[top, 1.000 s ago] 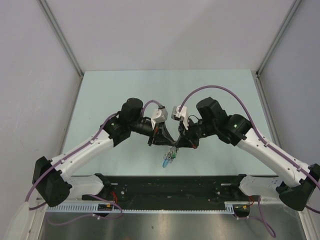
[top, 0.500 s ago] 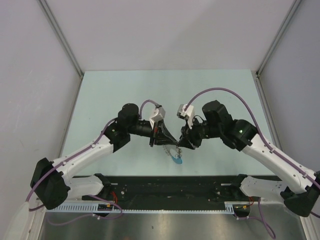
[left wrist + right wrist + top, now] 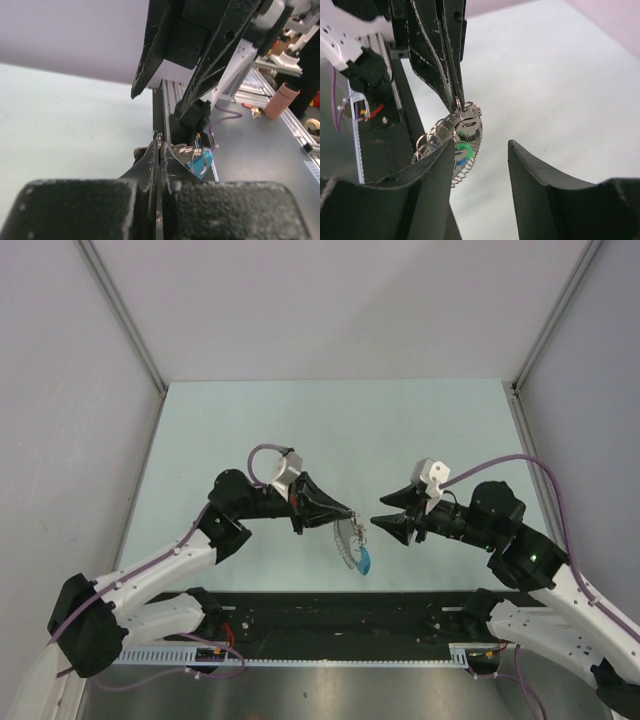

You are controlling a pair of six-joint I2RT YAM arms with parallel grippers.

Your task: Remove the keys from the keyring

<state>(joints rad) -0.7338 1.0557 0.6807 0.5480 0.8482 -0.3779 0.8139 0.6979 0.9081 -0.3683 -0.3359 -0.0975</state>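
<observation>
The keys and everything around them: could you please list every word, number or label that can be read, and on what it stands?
None can be read in any view.
The keys show no legible stamp; the pink cylinder on the grey bench, left wrist view, is too blurred.

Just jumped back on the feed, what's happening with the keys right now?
The left gripper is shut on the keyring, with the keys and their blue piece dangling below it over the table. The right gripper is open, facing the bunch from the side and not touching it. No key appears to be off the keyring yet.
</observation>
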